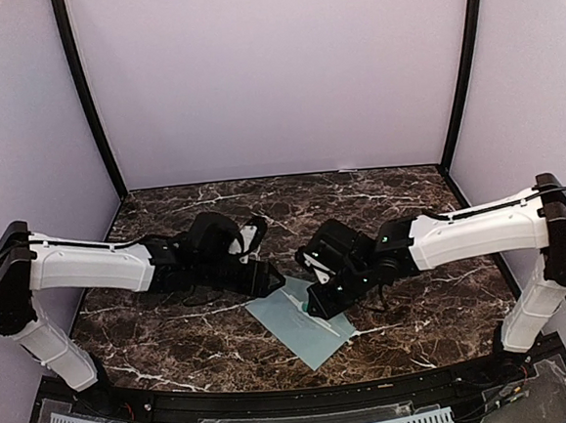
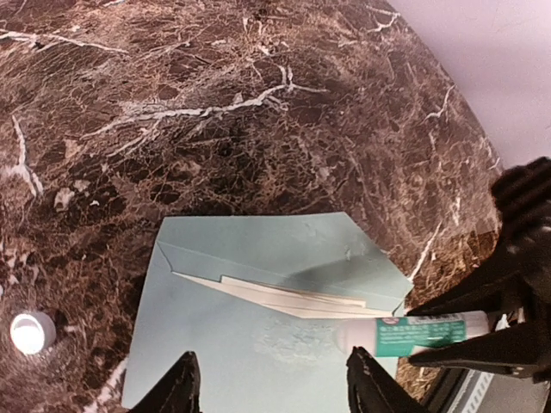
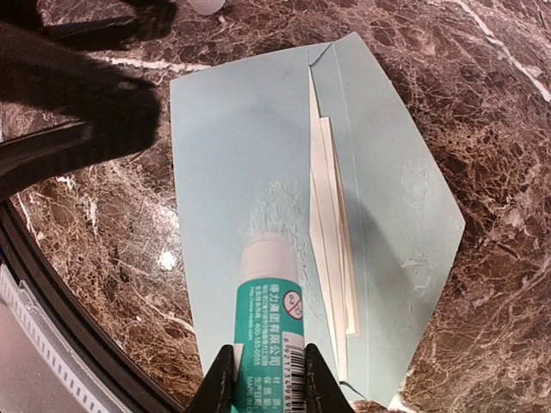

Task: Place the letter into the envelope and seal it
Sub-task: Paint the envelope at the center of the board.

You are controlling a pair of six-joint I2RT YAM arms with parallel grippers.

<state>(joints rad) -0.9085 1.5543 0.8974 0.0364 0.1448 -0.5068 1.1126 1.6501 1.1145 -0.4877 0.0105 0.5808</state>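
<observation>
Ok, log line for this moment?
envelope: flat, flap open | letter: inside, edge showing | right tool: gripping glue stick, tip above envelope | left tool: open, above envelope | seal: not done

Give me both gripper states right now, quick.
Left gripper: open, holding nothing, over the envelope.
Right gripper: closed on the glue stick.

Surface: dark brown marble-patterned table (image 1: 262,198), white veining, glossy. Lying flat on it, centre and towards the near edge: pale grey-teal rectangular paper envelope (image 2: 224,344), set askew, pointed flap open and flat against the tabletop. Also on the marble: small round white cap (image 2: 33,333), apart from the envelope's corner.
</observation>
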